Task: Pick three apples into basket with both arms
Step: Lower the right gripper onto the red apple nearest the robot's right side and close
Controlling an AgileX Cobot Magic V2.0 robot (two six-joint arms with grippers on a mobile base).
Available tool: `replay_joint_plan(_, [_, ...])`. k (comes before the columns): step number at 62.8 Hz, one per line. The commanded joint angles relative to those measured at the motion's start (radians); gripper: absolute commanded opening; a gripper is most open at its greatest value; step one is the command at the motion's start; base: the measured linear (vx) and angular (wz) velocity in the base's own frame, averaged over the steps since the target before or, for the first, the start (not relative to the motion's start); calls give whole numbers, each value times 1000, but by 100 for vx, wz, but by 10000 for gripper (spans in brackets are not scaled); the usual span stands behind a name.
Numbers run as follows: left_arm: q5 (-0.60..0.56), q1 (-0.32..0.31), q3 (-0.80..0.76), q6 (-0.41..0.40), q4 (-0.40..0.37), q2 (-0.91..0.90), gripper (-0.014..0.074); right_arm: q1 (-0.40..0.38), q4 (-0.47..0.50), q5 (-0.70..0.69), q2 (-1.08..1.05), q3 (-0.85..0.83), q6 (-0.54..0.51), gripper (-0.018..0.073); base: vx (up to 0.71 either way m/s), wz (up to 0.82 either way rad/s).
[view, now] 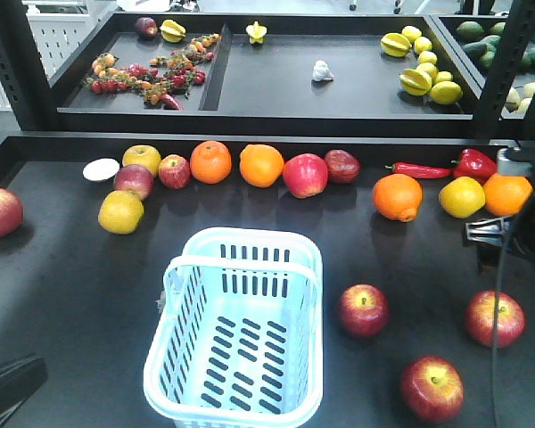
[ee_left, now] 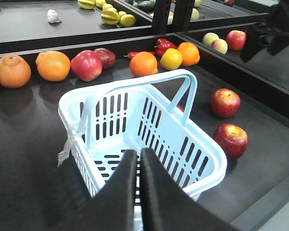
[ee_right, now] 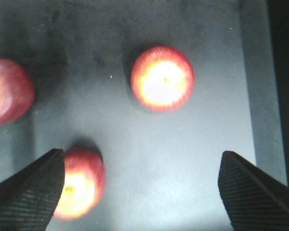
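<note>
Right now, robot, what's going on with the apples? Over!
Left gripper shut, empty. Right gripper open above three apples, all on table. Basket empty. Nothing between them.

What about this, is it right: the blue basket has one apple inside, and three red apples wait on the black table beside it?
Not quite. The basket is empty; the front view shows only its bare slotted floor. The three apples do wait on the black table beside it.

3 apples (ee_right: 162, 78), end effector (ee_right: 140, 161) spread wide
</note>
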Motion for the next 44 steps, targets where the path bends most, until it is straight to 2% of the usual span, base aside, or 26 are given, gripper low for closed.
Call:
replay_joint_plan(1, [-27, -3, -28, -9, 26, 9, -6, -30, 25, -5, 26, -73, -55, 608, 0, 0])
replay_joint_plan(8, [-27, -3, -28, -9, 26, 9, -6, -91, 129, -21, 70, -91, -167, 604, 0, 0])
replay_joint_plan(14, [-27, -3, -28, -9, 26, 9, -6, -148, 181, -47, 93, -91, -226, 601, 0, 0])
replay_joint_plan(28, [-27, -3, -28, -9, 26, 9, -6, -208, 183, -82, 155, -91, -312, 594, 0, 0])
replay_joint_plan(44, [-27, -3, -28, -9, 26, 9, -6, -208, 186, -178, 241, -91, -328, 594, 0, 0])
